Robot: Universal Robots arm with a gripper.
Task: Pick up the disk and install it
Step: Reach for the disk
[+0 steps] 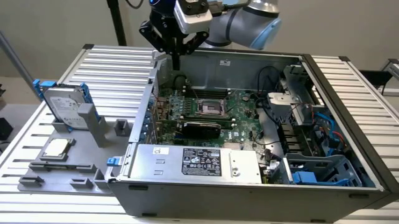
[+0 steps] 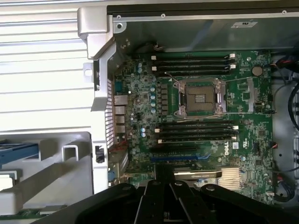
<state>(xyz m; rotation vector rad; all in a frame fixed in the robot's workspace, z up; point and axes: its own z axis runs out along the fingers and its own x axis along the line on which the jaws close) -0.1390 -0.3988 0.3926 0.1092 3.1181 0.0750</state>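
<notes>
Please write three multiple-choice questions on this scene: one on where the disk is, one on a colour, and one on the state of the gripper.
1. Where is the disk?
A. In a drive bay
B. Upright in the grey holder
C. On the motherboard

2. What colour are the disk's rails?
A. Blue
B. Red
C. Yellow

3. The gripper is:
A. shut on the disk
B. resting on the holder
C. shut, empty, above the open case

Answers:
1. B: it stands in the holder at the exterior view's left.
2. A: both rails are bright blue.
3. C: it hangs over the case's corner, apart from the disk.
</notes>
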